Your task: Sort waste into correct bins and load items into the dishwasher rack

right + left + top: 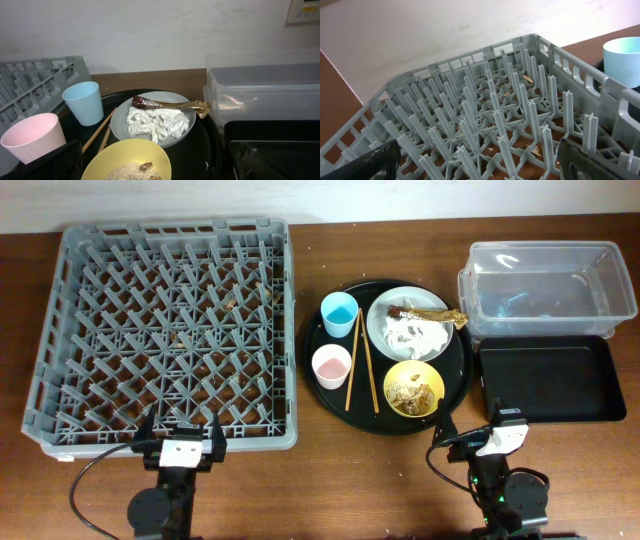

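The round black tray point(452, 380) sits mid-bench. The grey dishwasher rack point(165, 330) lies at its 9 o'clock, with nothing loaded in it. The clear tub point(545, 248) is at 2 o'clock and the shallow black bin point(545, 380) at 4 o'clock.

On the tray there are:
- one plate point(379, 328) at 1 o'clock
- one yellow bowl point(389, 380) at 5 o'clock
- two cups, the blue cup point(340, 313) at 11 o'clock and the pink cup point(331, 365) at 8 o'clock
- two chopsticks point(353, 360) running down the middle

The waste I can count is one crumpled napkin point(415, 336) on the plate, one brown-gold wrapper point(430, 313) across the plate's far rim, and rice point(132, 170) in the bowl.

The left gripper point(181, 430) hovers at the rack's near edge and the right gripper point(470, 430) at the tray's 5 o'clock. Both have their jaws spread wide and hold nothing.

The napkin looks soft and very light, so pinching a raised fold should lift it. The wrapper is probably thin and slick. Its end pokes past the plate at 3 o'clock and offers the best hold. The cups look stiff and light and are best gripped over one wall at the rim. The chopsticks lie flat and may roll, so they should be taken near an end. The plate and bowl seem rigid and smooth and should be held by the rim. The bowl needs to stay level until the rice is tipped out.
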`<action>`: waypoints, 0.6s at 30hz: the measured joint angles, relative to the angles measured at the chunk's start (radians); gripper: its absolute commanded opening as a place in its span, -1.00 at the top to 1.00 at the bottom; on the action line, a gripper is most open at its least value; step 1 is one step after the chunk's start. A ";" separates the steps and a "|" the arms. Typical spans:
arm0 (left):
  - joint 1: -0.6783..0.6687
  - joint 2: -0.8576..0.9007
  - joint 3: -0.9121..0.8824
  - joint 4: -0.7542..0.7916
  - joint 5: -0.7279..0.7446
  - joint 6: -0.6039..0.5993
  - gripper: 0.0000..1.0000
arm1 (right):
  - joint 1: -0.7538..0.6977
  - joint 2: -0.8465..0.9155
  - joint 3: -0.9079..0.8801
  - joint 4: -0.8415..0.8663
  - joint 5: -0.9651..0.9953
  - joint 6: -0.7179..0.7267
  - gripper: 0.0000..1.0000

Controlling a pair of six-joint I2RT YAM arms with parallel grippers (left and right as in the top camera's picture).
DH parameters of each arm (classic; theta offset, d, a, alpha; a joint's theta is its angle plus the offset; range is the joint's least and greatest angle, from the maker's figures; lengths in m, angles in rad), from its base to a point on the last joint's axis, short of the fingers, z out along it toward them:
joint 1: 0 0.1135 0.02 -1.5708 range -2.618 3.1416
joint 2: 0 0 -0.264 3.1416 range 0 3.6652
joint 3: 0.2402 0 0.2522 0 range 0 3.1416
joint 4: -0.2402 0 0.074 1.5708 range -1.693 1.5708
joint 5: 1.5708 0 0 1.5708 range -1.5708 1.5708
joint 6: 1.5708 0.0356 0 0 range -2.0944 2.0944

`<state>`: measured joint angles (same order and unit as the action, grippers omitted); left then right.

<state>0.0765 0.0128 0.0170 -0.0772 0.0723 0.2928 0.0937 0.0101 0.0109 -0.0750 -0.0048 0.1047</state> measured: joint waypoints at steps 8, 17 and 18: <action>0.000 0.000 0.000 0.000 0.000 0.000 -0.99 | 0.000 0.000 0.000 0.000 0.000 0.001 -0.97; 0.000 0.000 0.000 0.000 0.000 0.000 -1.00 | 0.000 0.005 0.071 -0.019 -0.050 0.000 -0.97; 0.000 0.000 0.000 0.000 0.000 0.000 -0.99 | 0.000 0.014 0.121 -0.046 -0.059 0.001 -0.97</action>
<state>0.0765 0.0128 0.0170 -0.0776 0.0723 0.2928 0.0937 0.0238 0.1318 -0.1207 -0.0639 0.1059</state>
